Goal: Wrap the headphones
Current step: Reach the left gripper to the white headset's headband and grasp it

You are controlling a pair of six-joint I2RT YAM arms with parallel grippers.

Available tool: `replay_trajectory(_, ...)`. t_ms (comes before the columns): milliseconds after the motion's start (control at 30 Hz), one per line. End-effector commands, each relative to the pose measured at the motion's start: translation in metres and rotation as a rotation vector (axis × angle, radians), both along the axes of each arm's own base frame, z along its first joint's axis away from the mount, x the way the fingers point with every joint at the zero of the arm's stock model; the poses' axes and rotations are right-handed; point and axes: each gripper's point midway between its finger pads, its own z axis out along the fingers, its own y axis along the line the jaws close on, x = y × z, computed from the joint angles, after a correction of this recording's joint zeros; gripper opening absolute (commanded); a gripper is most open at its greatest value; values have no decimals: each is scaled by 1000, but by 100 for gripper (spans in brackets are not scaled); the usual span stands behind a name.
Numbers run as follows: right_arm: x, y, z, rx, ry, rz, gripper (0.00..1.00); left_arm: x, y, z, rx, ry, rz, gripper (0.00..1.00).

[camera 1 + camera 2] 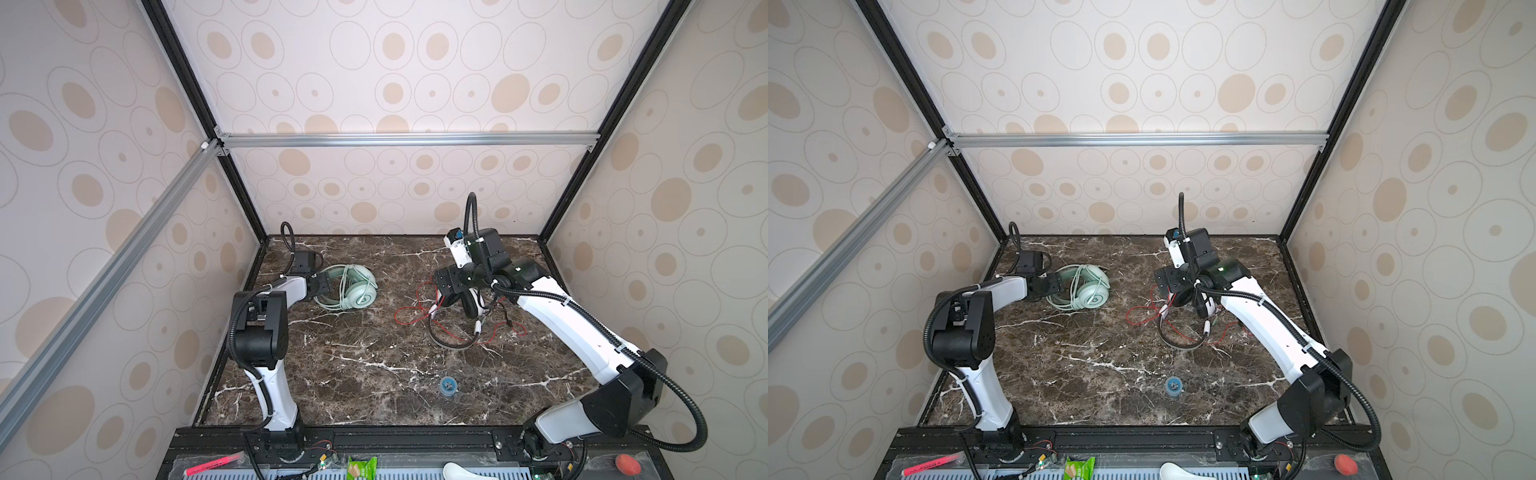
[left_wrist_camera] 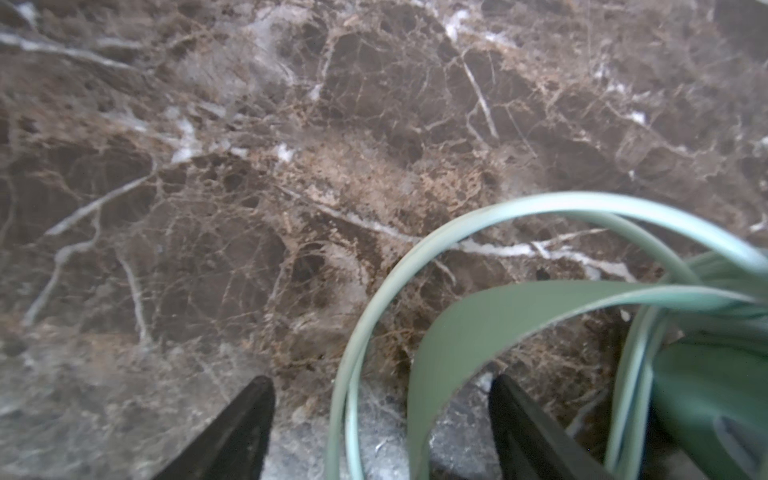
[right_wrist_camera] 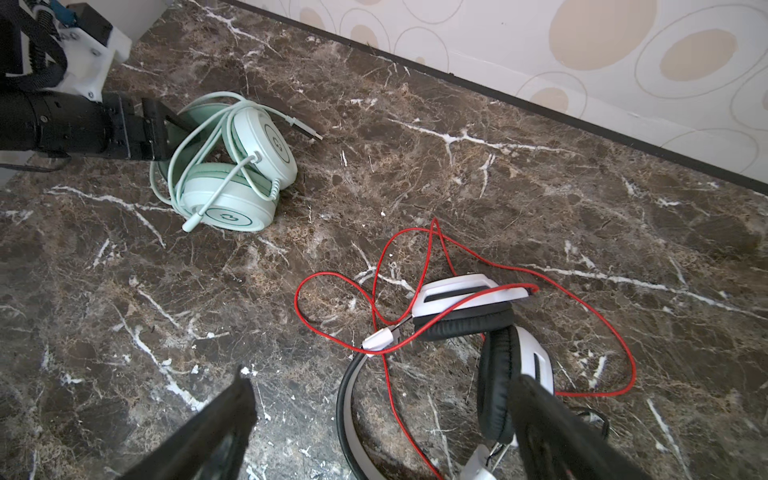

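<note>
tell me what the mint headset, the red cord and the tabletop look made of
Mint headset: smooth moulded plastic with an even satin sheen.
Red cord: thin flexible sheath, perhaps braided; too fine to tell.
Tabletop: brown marble look with white veins; could be stone or printed laminate.

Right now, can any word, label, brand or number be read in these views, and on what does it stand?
No text can be read as words or numbers.
On the mint green headphones: a round emblem on each earcup, a symbol only, no letters.
On the green packet, front ledge: print too small to read.
On the pink marker, same ledge: dark print, blurred.
</note>
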Motion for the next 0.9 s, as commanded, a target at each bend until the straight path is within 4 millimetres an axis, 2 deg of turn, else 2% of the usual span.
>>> replay_trajectory(0, -6, -4, 17, -3, -38, 18, 99, -5, 12, 43, 33, -73, 46, 98)
replay_trajectory(100, -8, -3, 12, -18, -29, 46, 100, -21, 9, 65, 11, -89, 68, 98)
replay_trajectory(200, -12, -3, 6, -20, -3, 62, 100, -38, -8, 93, -1, -125, 44, 98)
replay_trajectory(300, -16, -4, -1, 21, 6, 56, 100, -57, -39, 113, -48, -142, 7, 98)
replay_trajectory(433, -23, -14, -14, 28, 35, 36, 100, -84, -103, 129, -126, -166, -67, 98)
replay_trajectory(500, -25, -26, -23, 52, 71, -10, 100, -99, -137, 130, -188, -169, -100, 98)
replay_trajectory(600, -28, -48, -34, 130, 119, -94, 100, -127, -194, 122, -266, -141, -166, 98)
replay_trajectory(733, -31, -71, -34, 151, 106, -136, 100, -165, -257, 105, -322, -86, -254, 98)
replay_trajectory(867, -34, -78, -35, 115, 85, -129, 100, -195, -302, 79, -324, -7, -326, 98)
